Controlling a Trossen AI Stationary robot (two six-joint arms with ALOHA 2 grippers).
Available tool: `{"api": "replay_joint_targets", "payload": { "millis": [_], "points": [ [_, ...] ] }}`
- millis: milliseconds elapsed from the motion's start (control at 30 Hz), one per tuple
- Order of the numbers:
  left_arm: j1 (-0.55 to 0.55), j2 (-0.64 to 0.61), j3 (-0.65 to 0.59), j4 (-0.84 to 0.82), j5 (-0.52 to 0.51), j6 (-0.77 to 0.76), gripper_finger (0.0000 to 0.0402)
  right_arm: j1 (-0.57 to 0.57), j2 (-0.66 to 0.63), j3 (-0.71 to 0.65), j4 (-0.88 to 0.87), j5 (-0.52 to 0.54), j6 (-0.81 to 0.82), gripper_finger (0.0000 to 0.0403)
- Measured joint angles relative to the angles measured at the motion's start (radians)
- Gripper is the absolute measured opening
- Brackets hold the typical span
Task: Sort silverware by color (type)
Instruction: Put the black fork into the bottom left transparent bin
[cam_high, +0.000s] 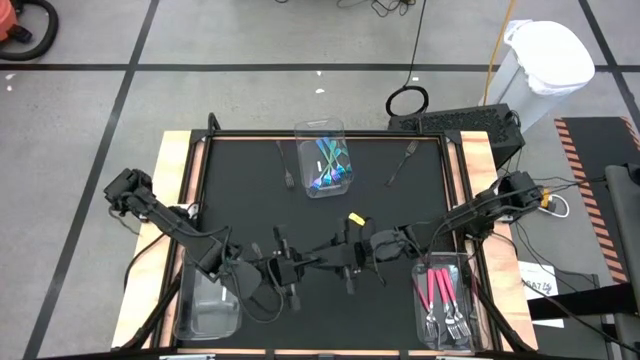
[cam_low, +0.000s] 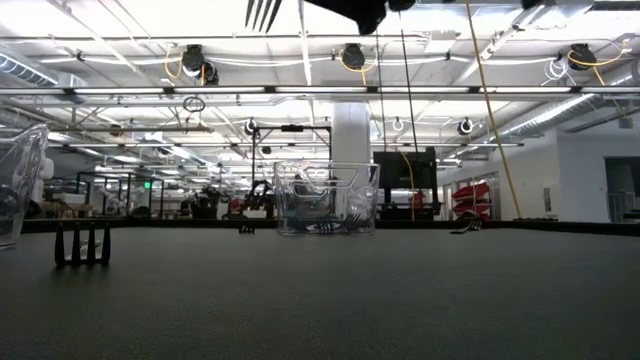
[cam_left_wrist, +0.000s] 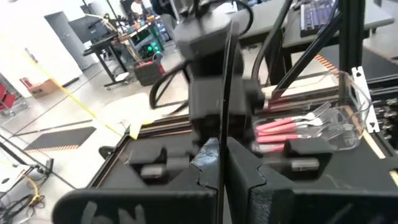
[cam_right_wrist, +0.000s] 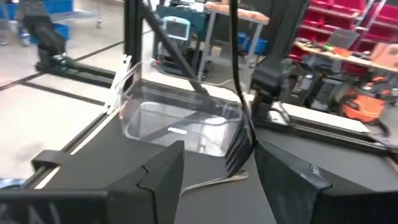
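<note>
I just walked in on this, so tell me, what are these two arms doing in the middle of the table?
They are sorting silverware and meet over the near middle of the table. The left gripper is shut on the handle of a dark fork, held upright with its tines down. The right gripper faces it, fingers open on either side of the fork. Teal utensils sit in the far bin, pink ones in the right bin. Three dark forks lie loose.
</note>
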Motion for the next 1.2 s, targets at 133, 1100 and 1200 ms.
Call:
{"api": "replay_joint_targets", "payload": {
  "millis": [133,1100,1200],
  "points": [
    [0.001,0.022,0.000,0.053,0.049,0.038,0.0006,-0.014,0.035,0.000,0.056,-0.065,0.008,0.0192],
    [0.001,0.016,0.000,-0.054,0.054,-0.112,0.0106,-0.043,0.020,0.018,-0.060,0.006,0.032,0.0004],
    [-0.007,0.003,0.000,-0.062,0.018,-0.116,0.0160,-0.045,0.014,0.041,-0.149,0.010,0.054,0.0004]
  ]
}}
